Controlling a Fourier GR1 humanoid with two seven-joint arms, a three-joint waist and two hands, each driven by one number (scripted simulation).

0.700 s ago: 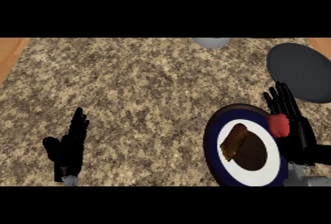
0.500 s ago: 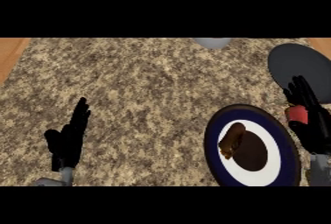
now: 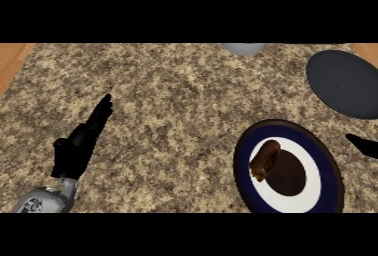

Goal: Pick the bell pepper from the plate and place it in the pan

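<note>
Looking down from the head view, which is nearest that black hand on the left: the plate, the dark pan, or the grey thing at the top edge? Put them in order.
From the left hand:
1. Plate, lower right.
2. Grey thing, at the top edge.
3. Pan, upper right corner.

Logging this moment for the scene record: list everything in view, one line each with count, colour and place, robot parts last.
counter: one, speckled brown and beige stone, fills most of the view, with a wooden strip at the far left edge.
pan: one, dark grey, upper right, partly cut off by the right edge.
plate: one, white with a dark blue rim, lower right.
brown food item: one, brown, lying on the plate, left of the plate's middle.
grey object: one, light grey, top edge, only its lower part shows.
bell pepper: none visible.
left hand: one, black, lower left, fingers straight, on a grey forearm.
right hand: one, black, only a tip shows at the right edge.
</note>
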